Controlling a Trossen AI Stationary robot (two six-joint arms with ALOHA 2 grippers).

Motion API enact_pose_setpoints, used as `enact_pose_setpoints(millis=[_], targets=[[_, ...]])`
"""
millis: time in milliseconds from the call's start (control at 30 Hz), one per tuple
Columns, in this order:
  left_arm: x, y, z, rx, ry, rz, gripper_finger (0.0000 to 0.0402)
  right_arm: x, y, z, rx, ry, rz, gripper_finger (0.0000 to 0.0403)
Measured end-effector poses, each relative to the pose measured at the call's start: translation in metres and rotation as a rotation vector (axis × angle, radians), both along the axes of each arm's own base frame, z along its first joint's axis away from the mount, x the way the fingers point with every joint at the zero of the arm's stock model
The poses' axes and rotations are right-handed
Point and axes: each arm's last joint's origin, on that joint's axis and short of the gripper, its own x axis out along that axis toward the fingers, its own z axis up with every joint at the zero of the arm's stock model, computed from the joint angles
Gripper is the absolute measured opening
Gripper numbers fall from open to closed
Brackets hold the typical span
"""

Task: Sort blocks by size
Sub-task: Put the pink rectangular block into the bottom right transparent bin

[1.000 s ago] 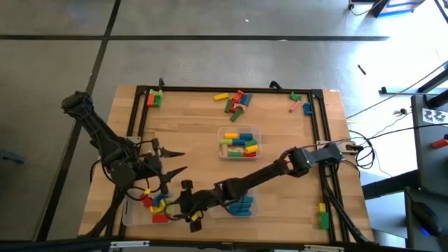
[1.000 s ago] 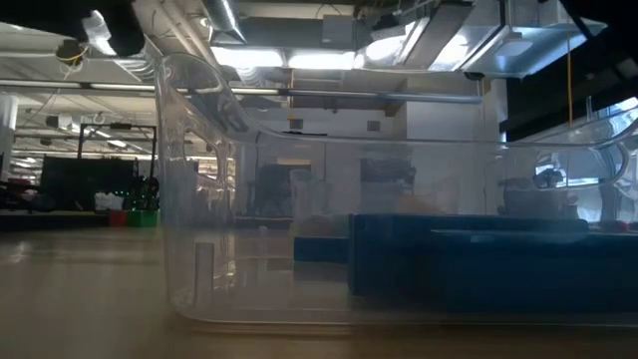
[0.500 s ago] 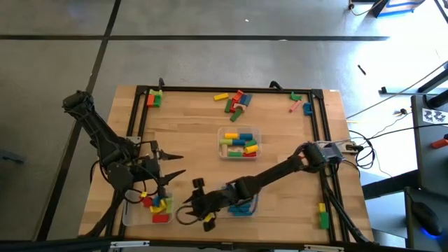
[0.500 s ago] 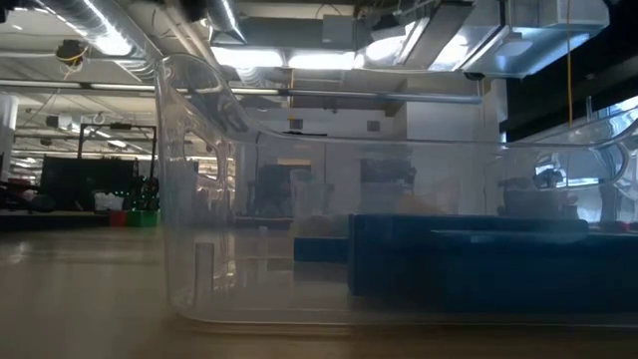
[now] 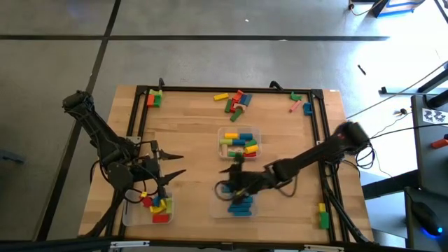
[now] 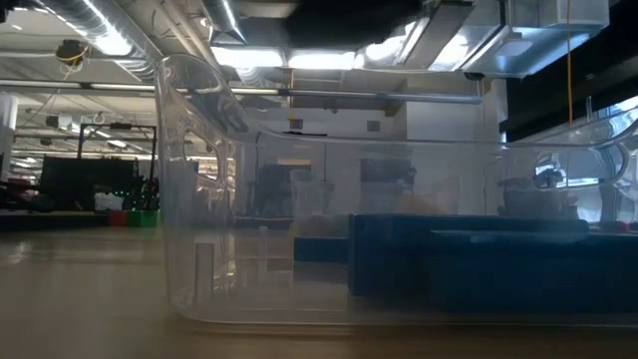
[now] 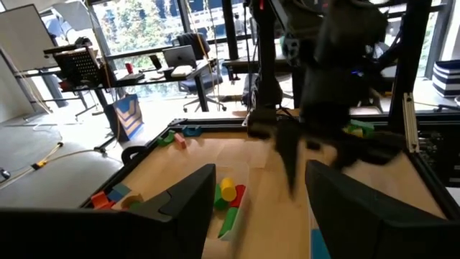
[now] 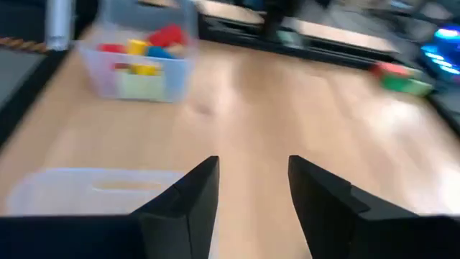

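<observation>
My right gripper (image 5: 227, 178) hangs open with nothing between its fingers (image 8: 251, 194). It is over the far left corner of the near centre tray (image 5: 217, 208), which holds blue blocks (image 5: 241, 205), seen close up as blue blocks (image 6: 478, 259) in the low view. My left gripper (image 5: 176, 164) waits open at the table's left, level, above and just beyond the near left tray (image 5: 128, 212) of red, yellow and blue blocks (image 5: 157, 204). The middle tray (image 5: 239, 130) holds mixed blocks (image 5: 238, 143).
Loose blocks lie along the far edge: at the far left corner (image 5: 154, 98), the far middle (image 5: 234, 100) and the far right (image 5: 299, 103). More blocks sit at the near right (image 5: 323, 215). A black frame (image 5: 318, 126) borders the table. Bare wood lies between the trays.
My right gripper has swung from beside the near left tray toward the table's right and far edge. It has risen a little and now hangs over the far left corner of the blue-block tray. The blocks and trays lie as before.
</observation>
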Motion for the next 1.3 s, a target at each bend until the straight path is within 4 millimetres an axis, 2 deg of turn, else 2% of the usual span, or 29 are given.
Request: enact_pose_setpoints(millis=[333,533,867,1100,1300], targets=[[0.000,0.000,0.000,0.001,0.001,0.000,0.0210,-0.084,-0.056,0.029,-0.070,0.001,-0.473,0.0167],[0.000,0.000,0.000,-0.001,0.000,0.001,0.0210,-0.117,-0.104,0.028,-0.016,0.060,-0.743,0.0168],[0.000,0.000,0.000,-0.001,-0.001,0.001,0.0210,-0.137,-0.182,0.003,0.055,0.170,-1.141,0.0168],[0.000,0.000,0.000,-0.001,-0.001,0.000,0.0210,-0.150,-0.233,-0.003,0.213,0.217,-1.338,0.0168],[0.000,0.000,0.000,-0.001,-0.001,0.000,0.0210,-0.167,-0.269,-0.006,0.367,0.234,-1.478,0.0168]])
